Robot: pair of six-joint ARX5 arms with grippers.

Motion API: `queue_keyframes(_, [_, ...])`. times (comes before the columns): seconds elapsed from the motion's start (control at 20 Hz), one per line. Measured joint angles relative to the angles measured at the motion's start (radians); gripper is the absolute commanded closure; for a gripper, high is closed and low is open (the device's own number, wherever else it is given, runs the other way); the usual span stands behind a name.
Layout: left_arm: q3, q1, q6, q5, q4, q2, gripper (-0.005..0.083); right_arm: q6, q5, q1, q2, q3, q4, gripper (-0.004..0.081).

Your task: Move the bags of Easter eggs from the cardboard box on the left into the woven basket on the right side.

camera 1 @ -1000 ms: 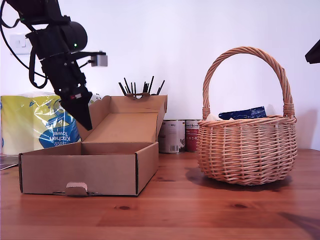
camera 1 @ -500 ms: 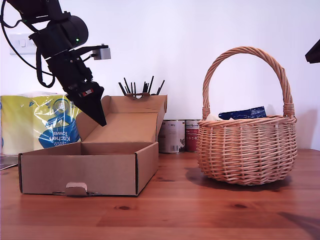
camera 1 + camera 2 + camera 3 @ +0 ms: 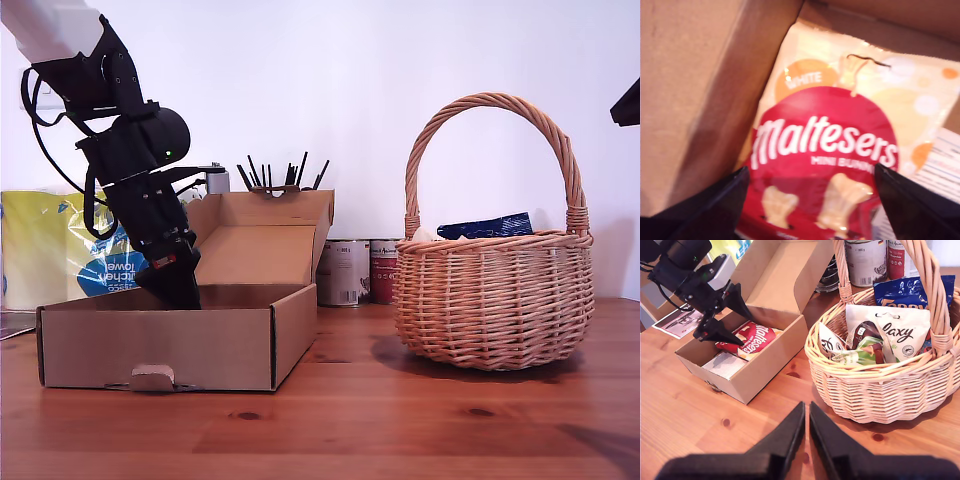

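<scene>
The cardboard box stands open at the exterior view's left. My first gripper reaches down into it, open, with its fingers on either side of a red-orange Maltesers bag lying flat on the box floor; from the second wrist view I cannot tell whether the fingers touch it. The box wall hides the fingertips in the exterior view. At the exterior view's right, the woven basket holds a white Galaxy bag, a dark blue bag and a white-green-red one. My second gripper hangs shut above the table before the basket.
A yellow-and-blue kitchen towel pack stands behind the box. Two tins and a rack of black sticks sit between box and basket at the back. A white card lies in the box beside the bag.
My first gripper has come down from above the lid flap into the box. The basket, the box and my second gripper have not moved.
</scene>
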Motion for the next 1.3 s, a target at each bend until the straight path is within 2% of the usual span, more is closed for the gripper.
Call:
queue_keyframes(0.55, [0.020,0.007,0.002,-0.028,-0.051,0.051,0.0056,0.000,0.000,0.000,0.000,0.000,0.000,0.0782])
queue_keyframes(0.6, [0.020,0.007,0.002,-0.028,-0.052,0.051,0.0099,0.000,0.000,0.000,0.000,0.000,0.000,0.0782])
queue_keyframes(0.65, [0.020,0.007,0.001,-0.028,-0.053,0.051,0.0187,0.000,0.000,0.000,0.000,0.000,0.000,0.0782])
queue_keyframes(0.8, [0.020,0.007,-0.013,-0.027,-0.062,0.055,0.0572,0.000,0.000,0.000,0.000,0.000,0.001,0.0782])
queue_keyframes(0.85, [0.021,0.007,-0.020,-0.025,-0.061,0.060,0.0636,0.000,0.000,0.000,0.000,0.000,0.000,0.0782])
queue_keyframes(1.1, [0.023,0.007,-0.023,-0.020,-0.058,0.068,0.0671,0.000,0.000,0.000,0.000,0.000,0.000,0.0782])
queue_keyframes(1.3, [0.026,0.007,-0.023,-0.021,-0.062,0.068,0.0790,0.000,0.000,0.000,0.000,0.000,0.000,0.0783])
